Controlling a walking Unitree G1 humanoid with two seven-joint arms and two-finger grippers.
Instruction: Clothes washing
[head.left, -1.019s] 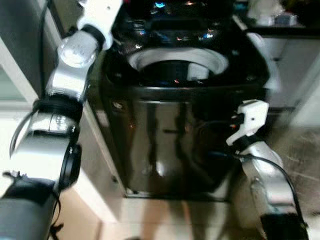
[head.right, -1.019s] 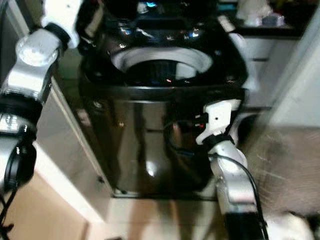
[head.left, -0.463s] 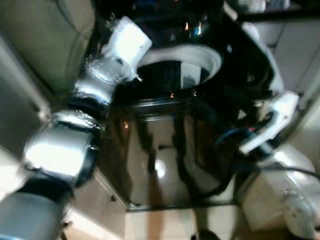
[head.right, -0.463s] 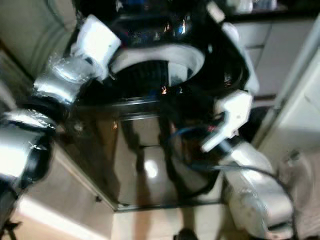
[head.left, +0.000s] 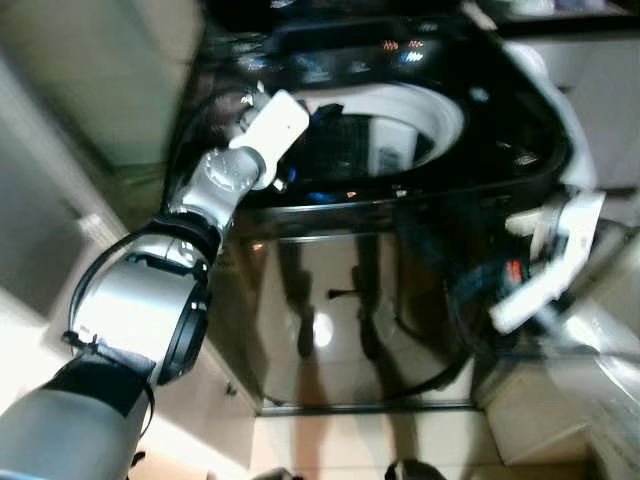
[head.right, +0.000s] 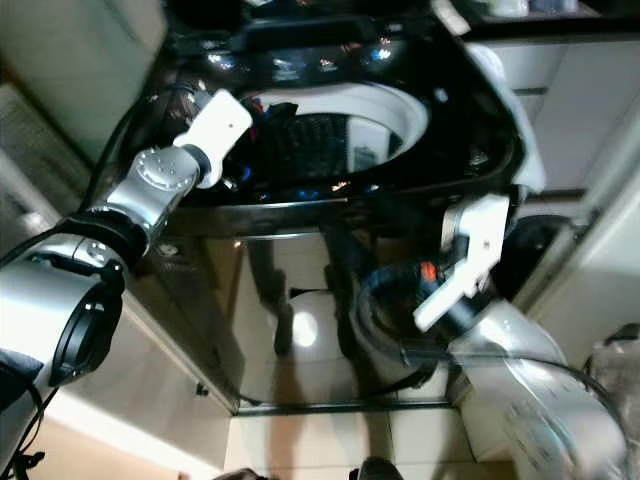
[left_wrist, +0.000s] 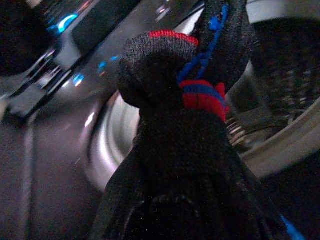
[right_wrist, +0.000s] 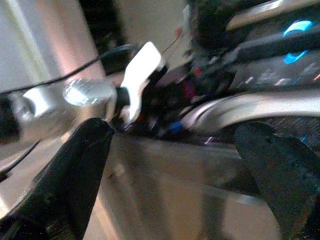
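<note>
Left pincer clamped on a dark knitted garment with red and blue bands (a sock, by the look of the ribbed cuff), bunched tight between the black fingers and hanging close before the wrist camera. Held right at the left rim of the washing machine's opening, over the pale ring that frames the drum. White wrist housing tilted toward the opening, silver arm reaching up and across from the lower left.

Behind the garment, in the left wrist view: glossy black top panel with blue indicator lights, the curved pale ring, and a stretch of perforated drum wall.

Right pincer spread wide, its two black fingers well apart with nothing between them, held low before the front right of the machine. Through the gap, the machine's shiny front panel, the pale ring edge, blue lights, and the left arm's white wrist at the rim.

Washing machine a black top-loader, front face mirror-glossy with reflections, lid raised at the back. White cabinet fronts off to the right, a pale wall to the left, light tiled floor at the base.
</note>
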